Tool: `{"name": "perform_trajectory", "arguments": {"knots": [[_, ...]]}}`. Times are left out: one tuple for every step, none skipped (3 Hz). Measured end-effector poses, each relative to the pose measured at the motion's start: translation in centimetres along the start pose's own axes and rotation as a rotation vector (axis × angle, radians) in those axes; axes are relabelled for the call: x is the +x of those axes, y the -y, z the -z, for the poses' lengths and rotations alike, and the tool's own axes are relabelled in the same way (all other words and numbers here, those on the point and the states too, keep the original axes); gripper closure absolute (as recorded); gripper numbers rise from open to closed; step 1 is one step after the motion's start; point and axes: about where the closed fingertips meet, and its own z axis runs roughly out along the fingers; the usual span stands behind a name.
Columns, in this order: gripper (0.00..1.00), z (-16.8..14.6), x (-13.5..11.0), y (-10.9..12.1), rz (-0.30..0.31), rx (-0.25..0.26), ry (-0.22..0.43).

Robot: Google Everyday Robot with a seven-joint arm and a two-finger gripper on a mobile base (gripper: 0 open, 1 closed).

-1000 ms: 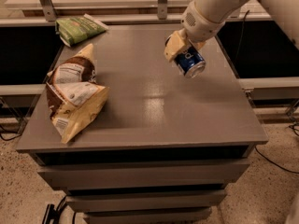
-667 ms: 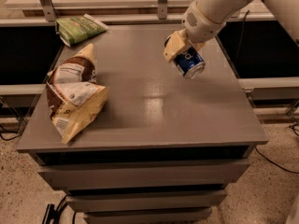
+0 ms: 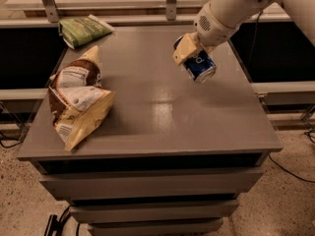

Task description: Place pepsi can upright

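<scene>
The pepsi can (image 3: pixel 199 67) is dark blue with white lettering and a silver end. It is held tilted, its silver end pointing down and to the right, above the right part of the grey table (image 3: pixel 157 117). My gripper (image 3: pixel 191 53) comes in from the upper right on a white arm and is shut on the can, with a tan finger (image 3: pixel 183 49) across its upper left side. The can is off the table surface.
A brown and yellow snack bag (image 3: pixel 76 98) lies at the table's left. A green snack bag (image 3: pixel 83 30) lies at the back left corner. A railing with metal posts runs behind the table. Drawers sit below the tabletop.
The gripper with the can has shifted very slightly; the can stays tilted and in the same place above the table's right side. The bags have not moved.
</scene>
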Motion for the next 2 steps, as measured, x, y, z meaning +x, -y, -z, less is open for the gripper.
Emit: {"name": "perform_trajectory", "arguments": {"knots": [[1.00,-0.20,-0.30,-0.29,0.067,-0.047,0.126],[1.00,0.07,-0.72,-0.27,0.131,-0.107,0.266]]}}
